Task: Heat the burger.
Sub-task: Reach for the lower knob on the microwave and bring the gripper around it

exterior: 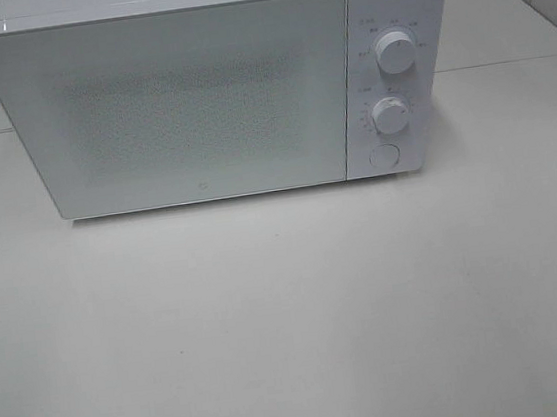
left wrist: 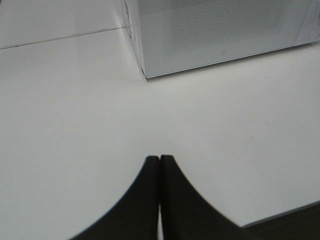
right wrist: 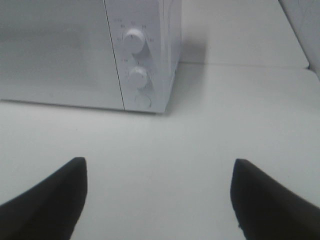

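Observation:
The burger is out of view in every frame. A white microwave stands at the back of the white table with its door closed; it also shows in the left wrist view as the microwave and in the right wrist view as the microwave. My left gripper is shut, its dark fingertips pressed together with nothing between them, over bare table short of the microwave's left corner. My right gripper is open wide and empty, facing the microwave's control panel. Neither gripper shows in the exterior high view.
The control panel carries an upper knob, a lower knob and a round door button. A seam between table tops runs behind the microwave. The table's near edge shows beside the left gripper.

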### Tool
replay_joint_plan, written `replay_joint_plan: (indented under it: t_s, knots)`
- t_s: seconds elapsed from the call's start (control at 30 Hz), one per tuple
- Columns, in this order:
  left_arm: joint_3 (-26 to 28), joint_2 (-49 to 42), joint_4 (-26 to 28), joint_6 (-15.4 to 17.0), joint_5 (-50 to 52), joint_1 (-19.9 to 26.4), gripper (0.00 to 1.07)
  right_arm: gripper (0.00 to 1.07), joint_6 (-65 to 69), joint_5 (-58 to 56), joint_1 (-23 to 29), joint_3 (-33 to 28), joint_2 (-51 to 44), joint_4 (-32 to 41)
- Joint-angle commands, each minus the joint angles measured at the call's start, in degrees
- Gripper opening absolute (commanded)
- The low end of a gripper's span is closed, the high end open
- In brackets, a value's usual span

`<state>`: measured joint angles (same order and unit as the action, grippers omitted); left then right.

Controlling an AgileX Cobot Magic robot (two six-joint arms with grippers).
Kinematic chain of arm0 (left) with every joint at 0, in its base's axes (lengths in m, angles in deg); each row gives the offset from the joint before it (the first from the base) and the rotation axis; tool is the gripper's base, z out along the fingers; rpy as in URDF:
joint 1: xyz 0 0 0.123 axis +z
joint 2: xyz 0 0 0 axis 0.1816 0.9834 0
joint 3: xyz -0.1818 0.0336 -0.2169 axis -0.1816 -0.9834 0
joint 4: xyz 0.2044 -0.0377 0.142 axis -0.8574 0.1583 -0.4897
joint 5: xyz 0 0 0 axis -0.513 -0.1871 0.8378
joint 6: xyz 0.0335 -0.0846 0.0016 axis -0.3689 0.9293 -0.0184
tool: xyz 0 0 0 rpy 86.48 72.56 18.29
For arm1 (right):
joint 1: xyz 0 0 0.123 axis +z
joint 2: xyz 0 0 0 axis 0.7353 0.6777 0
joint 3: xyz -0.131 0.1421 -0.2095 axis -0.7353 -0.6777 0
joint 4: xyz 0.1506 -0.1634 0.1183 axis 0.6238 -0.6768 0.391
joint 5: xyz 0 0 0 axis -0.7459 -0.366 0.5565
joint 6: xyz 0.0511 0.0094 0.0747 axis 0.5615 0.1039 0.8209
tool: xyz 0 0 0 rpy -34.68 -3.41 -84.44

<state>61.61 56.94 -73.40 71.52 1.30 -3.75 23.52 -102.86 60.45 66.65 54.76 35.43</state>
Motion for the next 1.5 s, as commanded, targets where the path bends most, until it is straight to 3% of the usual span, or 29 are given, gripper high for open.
replay_joint_plan:
  t_s: [0.03, 0.33, 0.63, 1.03, 1.23, 1.5]
  knots:
    - [-0.2, -0.9, 0.3, 0.1, 1.3, 0.3, 0.0, 0.76, -0.5, 8.6, -0.3, -1.3, -0.7, -0.4]
    - [-0.2, -0.1, 0.4, 0.1, 1.3, 0.3, 0.0, 0.76, -0.5, 23.9, -0.3, -7.7, -0.7, -0.4]
    - [-0.2, -0.1, 0.3, 0.3, 1.3, 0.3, 0.0, 0.76, -0.3, 31.5, -0.3, -12.5, 1.6, -0.4]
    - [-0.2, -0.1, 0.3, 0.3, 1.3, 0.3, 0.0, 0.76, -0.3, 41.9, -0.3, -12.5, 25.1, -0.5]
    - [-0.2, -0.1, 0.3, 0.3, 1.3, 0.3, 0.0, 0.75, -0.2, 56.9, -0.3, -12.5, 41.8, -0.4]
    - [-0.2, -0.1, 0.3, 0.3, 1.3, 0.3, 0.0, 0.74, 0.4, 74.5, -0.3, -12.5, 57.0, -0.3]
